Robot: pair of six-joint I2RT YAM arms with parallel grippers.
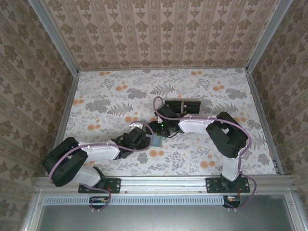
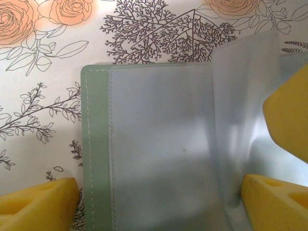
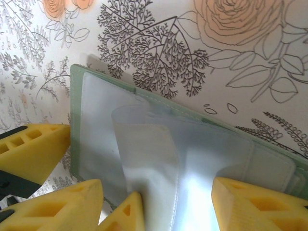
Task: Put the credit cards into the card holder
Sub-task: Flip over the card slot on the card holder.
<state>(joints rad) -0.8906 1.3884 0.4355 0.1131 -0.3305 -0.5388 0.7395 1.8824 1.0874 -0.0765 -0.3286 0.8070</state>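
a: left jaws apart, right jaws apart too, both over the card holder (image 2: 96, 144), open on the bench (image 2: 43, 62).
b: i think its raised clear leaf (image 2: 240, 86) can crease or slip free, if one side closes crooked.

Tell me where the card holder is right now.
In the top view, the card holder lies open near the middle of the table, between the left pincer and the right pincer, on the near side of the stand.
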